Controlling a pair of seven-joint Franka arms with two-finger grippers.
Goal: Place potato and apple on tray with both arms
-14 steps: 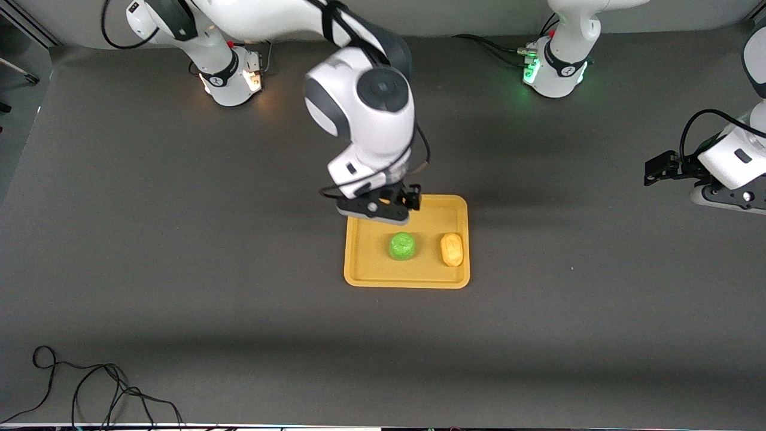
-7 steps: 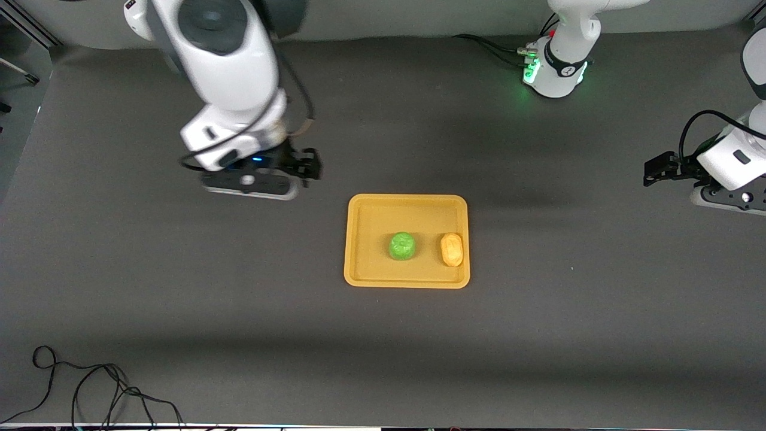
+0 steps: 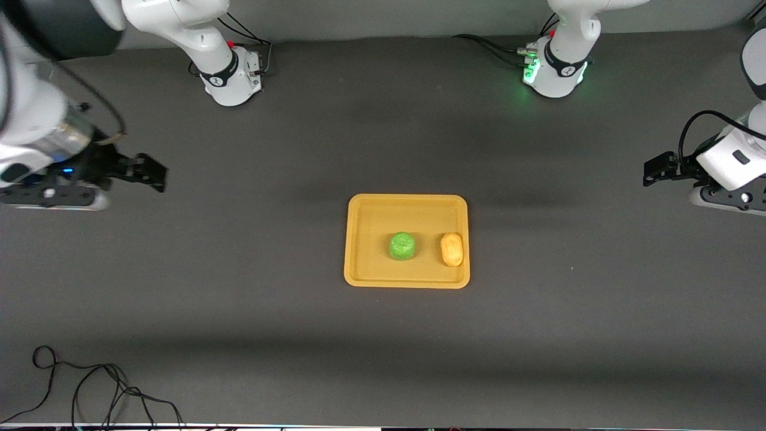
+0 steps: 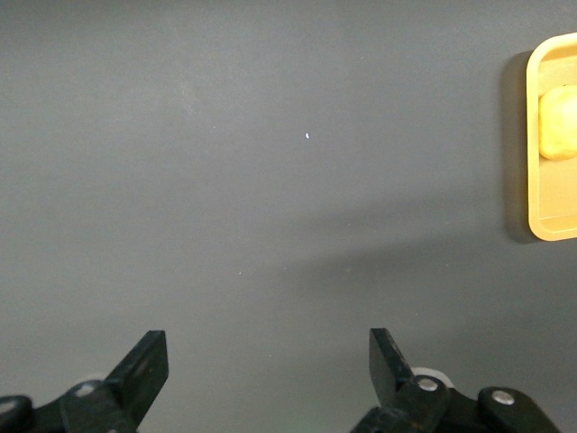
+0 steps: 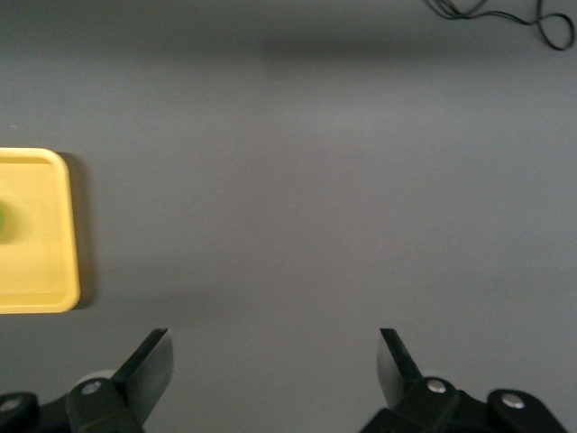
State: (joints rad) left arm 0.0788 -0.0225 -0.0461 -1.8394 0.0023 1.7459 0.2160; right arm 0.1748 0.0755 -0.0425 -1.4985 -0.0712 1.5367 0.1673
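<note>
The yellow-orange tray (image 3: pixel 371 221) lies in the middle of the table. The green apple (image 3: pixel 402 246) sits on it near its middle. The yellow-orange potato (image 3: pixel 452 249) lies on it beside the apple, toward the left arm's end. My right gripper (image 3: pixel 154 173) is open and empty over bare table, well off the tray toward the right arm's end. My left gripper (image 3: pixel 652 169) is open and empty over bare table at the left arm's end and waits. The left wrist view shows its gripper (image 4: pixel 269 361), the tray's edge (image 4: pixel 552 216) and the potato (image 4: pixel 559 122). The right wrist view shows its gripper (image 5: pixel 273 361) and the tray (image 5: pixel 36 271).
A loose black cable (image 3: pixel 90 383) lies near the table's edge closest to the front camera, at the right arm's end; it also shows in the right wrist view (image 5: pixel 505 13). The two arm bases (image 3: pixel 230 72) (image 3: pixel 556 69) stand at the top.
My right arm has swung away from over the tray toward its own end of the table, gripper empty. The apple, potato, tray and left arm have not moved.
</note>
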